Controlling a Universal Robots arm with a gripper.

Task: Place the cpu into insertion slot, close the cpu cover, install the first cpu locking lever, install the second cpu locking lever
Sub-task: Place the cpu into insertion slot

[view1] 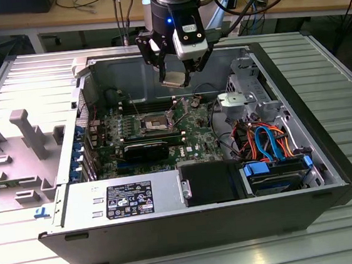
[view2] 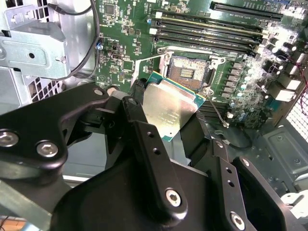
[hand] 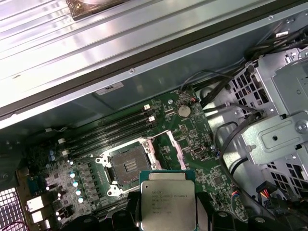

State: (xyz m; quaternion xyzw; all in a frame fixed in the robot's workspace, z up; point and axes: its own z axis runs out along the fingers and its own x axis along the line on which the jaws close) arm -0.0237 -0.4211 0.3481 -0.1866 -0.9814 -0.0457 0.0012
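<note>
cpu (view2: 168,107) clamped by its edges in the gripper (view1: 174,75), metal face tilted, held up in the air over the green motherboard (view1: 195,136) inside the open computer case (view1: 174,233). not seated. insertion slot (hand: 126,166) lies on the board below the cpu, dark centre exposed. cpu cover (hand: 176,150) stands swung up off the slot. same case holds a silver power supply (view1: 126,200) along its near wall, and blue and orange cables (view1: 265,138) toward the exterior view's right.
</note>
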